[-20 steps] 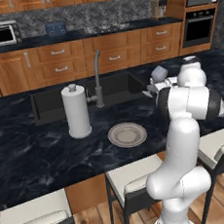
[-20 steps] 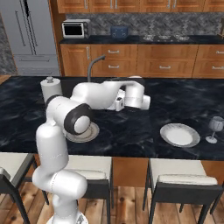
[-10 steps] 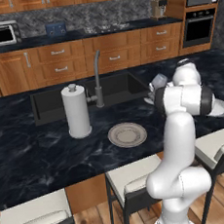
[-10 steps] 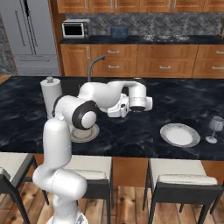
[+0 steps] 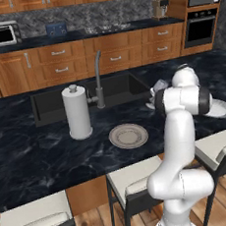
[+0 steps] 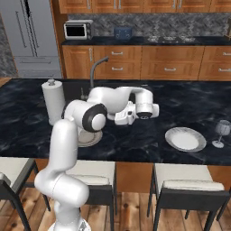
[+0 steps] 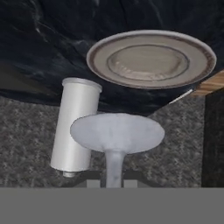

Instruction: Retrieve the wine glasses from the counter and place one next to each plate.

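Note:
My gripper [image 7: 112,183] is shut on the thin stem of a wine glass [image 7: 116,132]. Its round foot faces the hand camera and the bowl is out of view past the fingers. The hand [image 6: 143,108] hovers over the black counter [image 6: 189,101] to the right of the sink, and its gripper [image 5: 157,88] points toward the faucet side. One plate [image 5: 128,135] lies near the counter's front, left of the arm, and also appears as the plate [image 7: 151,59] in the hand view. A second plate [image 6: 185,139] lies to the right with another wine glass [image 6: 221,131] standing beside it.
A white paper towel roll [image 5: 77,112] stands in front of the sink [image 5: 50,104], with the curved faucet [image 5: 99,82] at the basin's front edge. Stools [image 6: 189,189] line the counter's near edge. Back cabinets carry a microwave [image 6: 77,30] and toaster [image 6: 122,32].
The arm has turned at the elbow and the hand has sunk a little toward the counter with the glass still in its grip. Plates and the other glass have not moved.

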Robot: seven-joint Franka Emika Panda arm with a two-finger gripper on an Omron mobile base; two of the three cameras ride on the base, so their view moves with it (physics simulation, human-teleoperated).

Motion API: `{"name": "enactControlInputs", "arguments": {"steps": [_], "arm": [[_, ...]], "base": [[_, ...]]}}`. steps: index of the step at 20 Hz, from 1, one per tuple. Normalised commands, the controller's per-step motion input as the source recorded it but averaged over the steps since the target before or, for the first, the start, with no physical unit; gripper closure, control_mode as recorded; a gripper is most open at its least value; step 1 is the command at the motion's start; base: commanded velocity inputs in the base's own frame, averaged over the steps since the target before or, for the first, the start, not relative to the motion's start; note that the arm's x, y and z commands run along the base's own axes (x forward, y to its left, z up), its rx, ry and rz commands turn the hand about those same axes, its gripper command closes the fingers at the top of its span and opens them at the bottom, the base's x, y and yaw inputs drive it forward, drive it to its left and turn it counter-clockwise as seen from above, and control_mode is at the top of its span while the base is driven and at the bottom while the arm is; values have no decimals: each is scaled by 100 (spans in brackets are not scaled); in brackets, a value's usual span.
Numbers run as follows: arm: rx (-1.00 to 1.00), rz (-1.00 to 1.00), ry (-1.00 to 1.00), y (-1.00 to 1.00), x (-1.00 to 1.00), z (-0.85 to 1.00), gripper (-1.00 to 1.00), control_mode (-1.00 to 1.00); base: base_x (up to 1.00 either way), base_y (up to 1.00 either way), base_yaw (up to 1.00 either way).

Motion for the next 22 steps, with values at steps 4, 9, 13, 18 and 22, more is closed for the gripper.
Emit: {"name": "enactControlInputs", "arguments": {"steps": [4, 9, 13, 18, 22], "arm": [[-5, 0, 0, 0, 6, -37, 100, -100], [-8, 0, 0, -2, 11, -34, 100, -100], [-10, 0, 0, 0, 1, -36, 100, -100], [-10, 0, 0, 0, 0, -39, 100, -100], [-3, 0, 0, 0, 0, -35, 100, -100]], "base": [[0, 0, 0], [0, 0, 0], [0, 0, 0], [0, 0, 0], [0, 0, 0]]}}
